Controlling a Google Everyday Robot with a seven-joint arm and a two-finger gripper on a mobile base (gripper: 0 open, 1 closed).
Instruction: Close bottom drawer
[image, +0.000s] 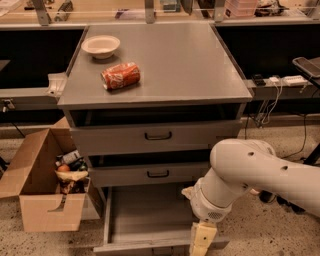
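Pincer (200, 243), cream, blocky, at open bottom drawer's (150, 216) flat grey front.

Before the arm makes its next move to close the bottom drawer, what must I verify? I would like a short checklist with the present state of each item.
1. The bottom drawer is open and needs a push: ok, it is pulled far out.
2. Nothing in its tray to jam: ok for the visible part; the corner behind the arm is hidden.
3. The gripper is at the drawer front: ok, it hangs low at the front's right part.
4. The gripper touches the front: cannot tell, the picture's edge cuts it off.
5. The cardboard box is out of the drawer's path: ok, it stands to the left of the cabinet.
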